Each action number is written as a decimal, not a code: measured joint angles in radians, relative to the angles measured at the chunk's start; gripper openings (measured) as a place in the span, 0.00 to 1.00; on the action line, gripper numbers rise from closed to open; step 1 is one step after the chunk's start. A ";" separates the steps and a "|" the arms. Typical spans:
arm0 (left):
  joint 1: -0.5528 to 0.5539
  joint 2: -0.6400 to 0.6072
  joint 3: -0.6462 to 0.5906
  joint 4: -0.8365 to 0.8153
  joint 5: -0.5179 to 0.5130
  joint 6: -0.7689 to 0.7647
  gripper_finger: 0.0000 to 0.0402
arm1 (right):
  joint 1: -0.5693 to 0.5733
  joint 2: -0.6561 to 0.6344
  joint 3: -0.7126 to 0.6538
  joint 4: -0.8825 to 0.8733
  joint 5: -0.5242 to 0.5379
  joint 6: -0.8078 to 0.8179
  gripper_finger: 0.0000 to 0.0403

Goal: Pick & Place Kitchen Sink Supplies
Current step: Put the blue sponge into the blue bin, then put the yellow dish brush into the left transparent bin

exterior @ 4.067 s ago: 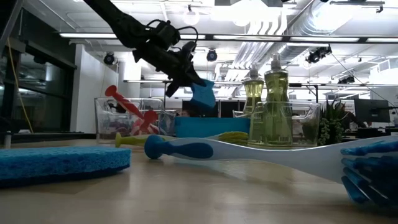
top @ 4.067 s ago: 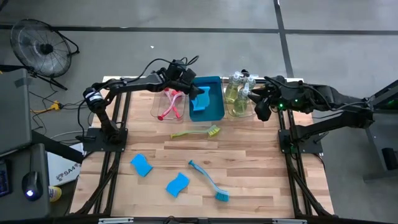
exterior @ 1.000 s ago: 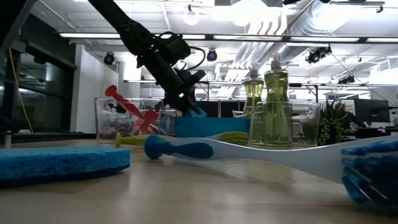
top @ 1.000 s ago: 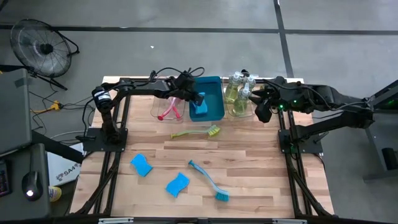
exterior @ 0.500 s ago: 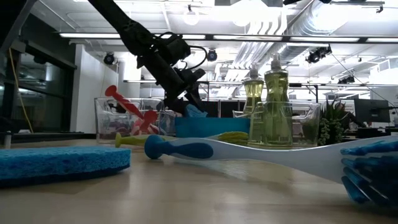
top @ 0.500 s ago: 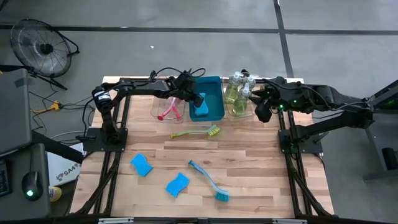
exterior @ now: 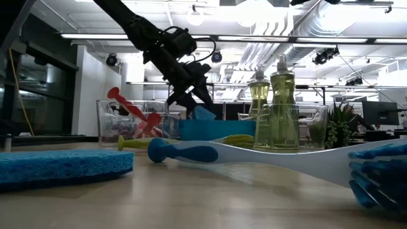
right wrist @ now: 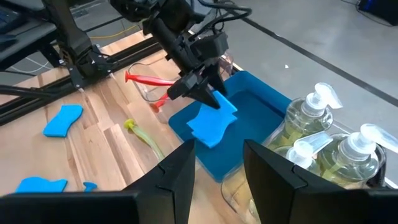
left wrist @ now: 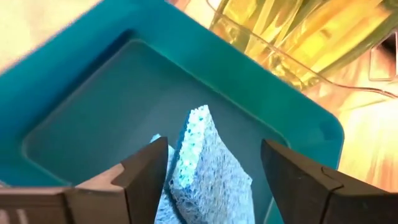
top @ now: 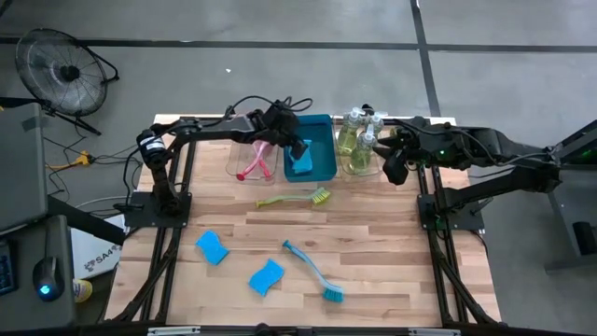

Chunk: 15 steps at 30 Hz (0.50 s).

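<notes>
My left gripper [top: 300, 147] hangs open over the blue bin [top: 325, 154] at the table's far edge. A blue sponge [left wrist: 202, 165] stands tilted in the bin, its upper corner [right wrist: 222, 103] between the open fingers and its lower part on the bin's floor. My right gripper [top: 394, 168] waits open and holds nothing, beside the clear tray of pump bottles [top: 355, 138]. On the table lie two more blue sponges [top: 212, 247] [top: 266, 276], a teal brush [top: 313, 271] and a yellow-green brush [top: 295, 198]. A pink brush [top: 254, 161] lies in a clear tray. My left gripper slants down into the bin from the table's left, its fingers [left wrist: 146, 171] spread on either side of the sponge's upper corner [left wrist: 198, 118]. I cannot tell whether either finger touches the sponge. The sponge rests in the bin.
The bin stands between a clear tray [top: 241, 166] on its left and the bottle tray [top: 366, 166] on its right, in a row along the far edge. The loose items lie in the middle and near part of the wooden table [top: 392, 271].
My left gripper has gone down a little, opened and let go of the sponge, and rolled about its own line. The sponge has come down into the bin, tilted, with its upper corner showing above the bin's wall.
</notes>
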 joint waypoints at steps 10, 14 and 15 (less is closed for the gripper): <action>0.034 0.000 0.129 -0.255 -0.035 0.167 0.63 | 0.000 0.000 0.000 0.000 -0.006 0.015 0.32; 0.046 0.000 0.171 -0.271 0.010 0.208 0.63 | 0.000 0.000 0.000 -0.007 -0.006 0.018 0.32; 0.046 0.000 0.180 -0.272 0.031 0.222 0.63 | 0.000 0.000 0.000 -0.009 -0.007 0.018 0.32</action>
